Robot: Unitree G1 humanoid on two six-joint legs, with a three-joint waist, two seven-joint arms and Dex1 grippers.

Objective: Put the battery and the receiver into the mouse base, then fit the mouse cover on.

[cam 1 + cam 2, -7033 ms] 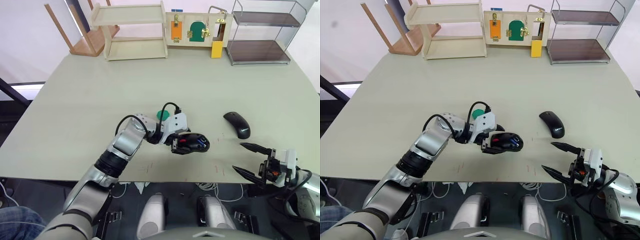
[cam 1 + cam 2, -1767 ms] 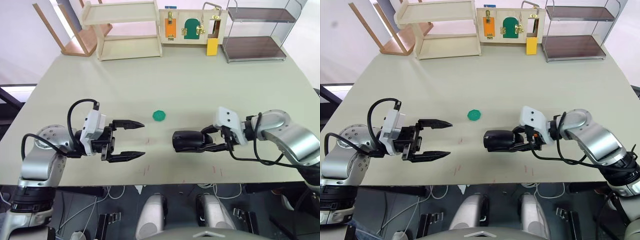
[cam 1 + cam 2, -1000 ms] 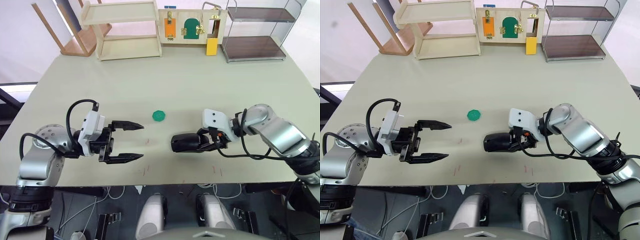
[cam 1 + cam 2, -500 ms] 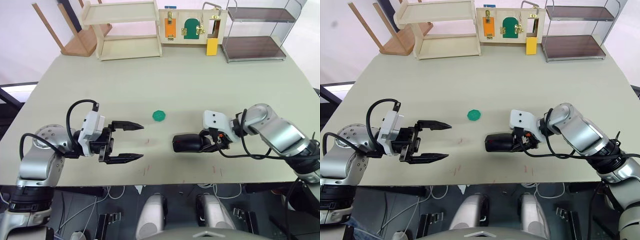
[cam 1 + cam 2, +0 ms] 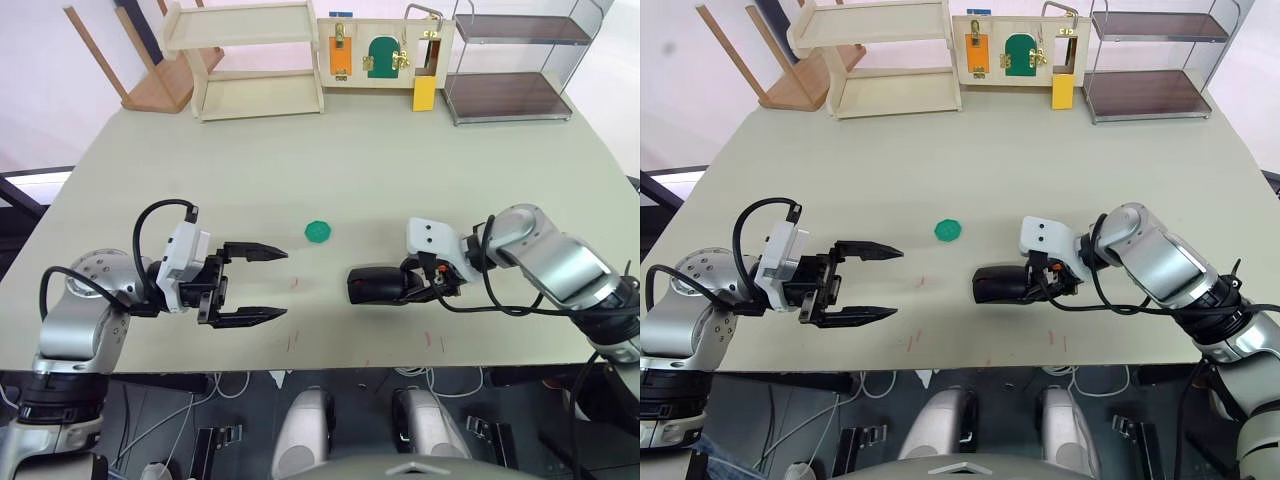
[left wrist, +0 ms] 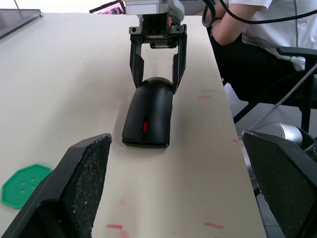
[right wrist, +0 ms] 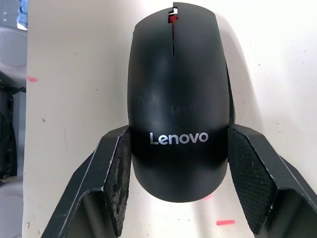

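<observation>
The mouse cover (image 5: 378, 286) sits on top of the mouse base as one black mouse, near the table's front edge, right of centre. Its pale lettering (image 7: 179, 138) faces my right gripper (image 5: 398, 286), whose fingers (image 7: 120, 168) press both sides of the mouse's rear. A red wheel (image 7: 172, 19) shows through the cover's slot. The battery and the receiver are hidden. My left gripper (image 5: 286, 283) is open and holds nothing, a hand's width to the left of the mouse and pointing at it.
A green disc (image 5: 318, 231) lies behind and left of the mouse. A wooden shelf (image 5: 258, 60), a latch board (image 5: 380, 55) and a metal rack (image 5: 510, 65) line the back edge. A seated person (image 6: 262, 29) is beyond the table edge.
Seven seconds ago my left gripper was at the uncovered base and the cover lay apart. Over the last second my right gripper slid the covered mouse slightly right. My left gripper stayed still.
</observation>
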